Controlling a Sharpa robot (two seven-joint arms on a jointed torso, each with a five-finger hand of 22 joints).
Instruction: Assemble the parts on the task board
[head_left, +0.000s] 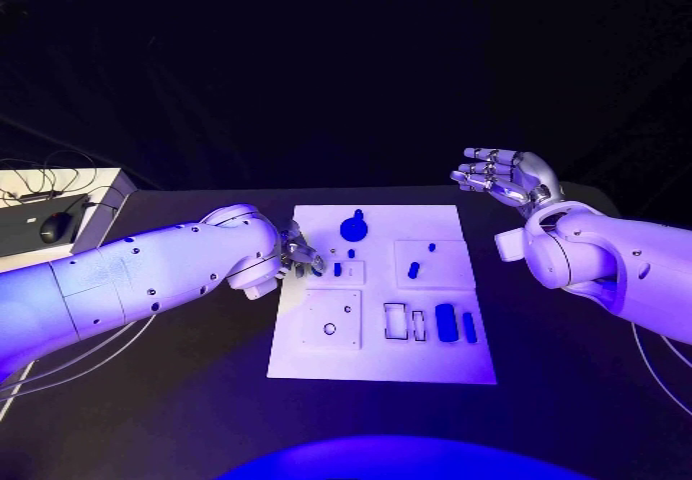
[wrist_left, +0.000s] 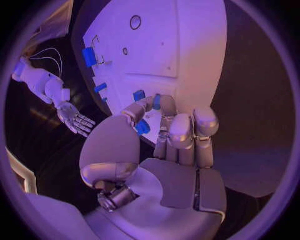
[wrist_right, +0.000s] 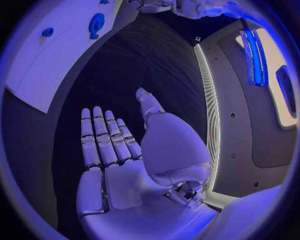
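Black desk (head_left: 173, 400) under a white task board (head_left: 382, 360), dark room beyond and a cluttered side table past the board's left edge. Left hand (head_left: 299, 253) at that left edge, fingertips pinching a small blue part (wrist_left: 143, 127); right hand (head_left: 505, 175) raised off the board's far right corner, fingers spread, holding nothing. Risk ahead, judged from so shallow a pinch: part tilting or slipping before seating in a recess.

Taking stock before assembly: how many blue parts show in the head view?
8: one in the left fingertips; large round part at far middle; two small parts below it; two more right of those; two oblong parts near right. The left hand may hide others.
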